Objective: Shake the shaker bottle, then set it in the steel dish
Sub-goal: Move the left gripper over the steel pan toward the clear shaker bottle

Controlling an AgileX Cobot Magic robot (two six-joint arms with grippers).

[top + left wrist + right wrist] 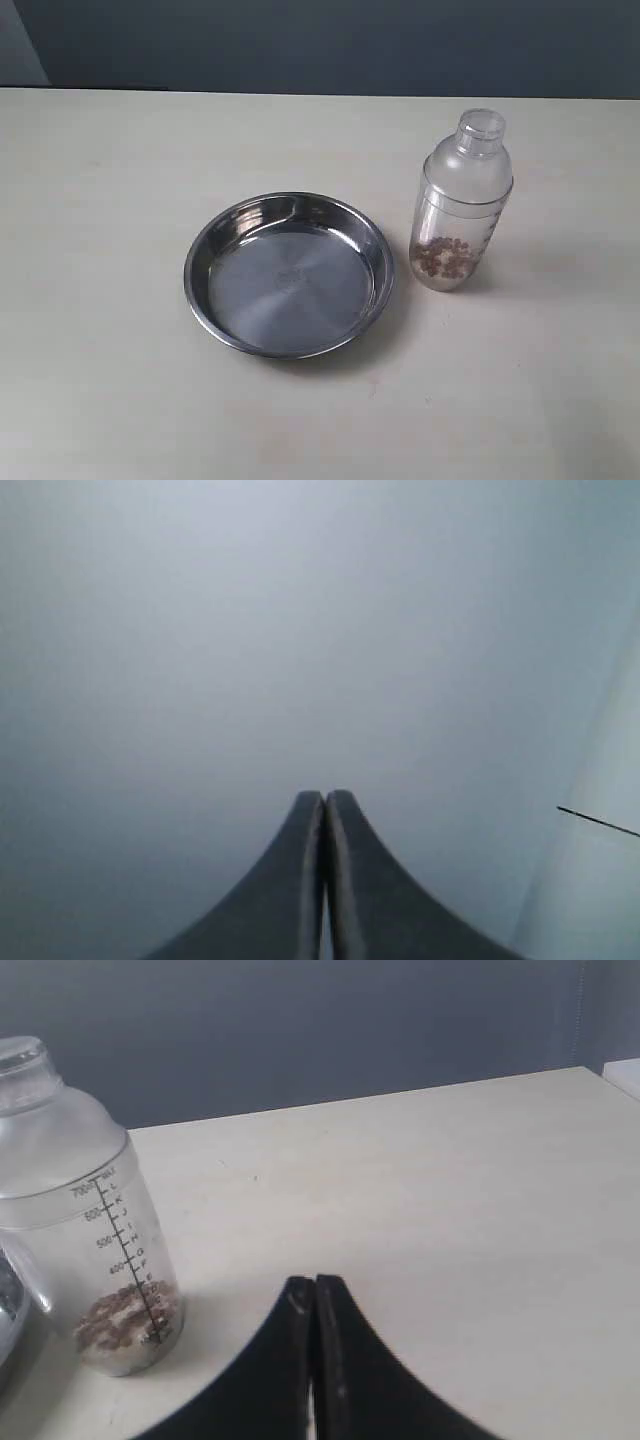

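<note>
I saw the clear plastic shaker bottle (462,205) upright just beside the round shiny steel dish (196,300), on the pale counter (100,180), left claw (325,800) closed empty, right claw (315,1282) closed empty

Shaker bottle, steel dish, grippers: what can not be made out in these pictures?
Shaker bottle: side markings too small to read in the exterior view.
Steel dish: the right wrist view's edge cuts off all but a sliver.
Left gripper: its view shows only blank grey beyond.
Right gripper: outside the exterior view.

Right wrist view crops the steel dish (5,1312)
</note>
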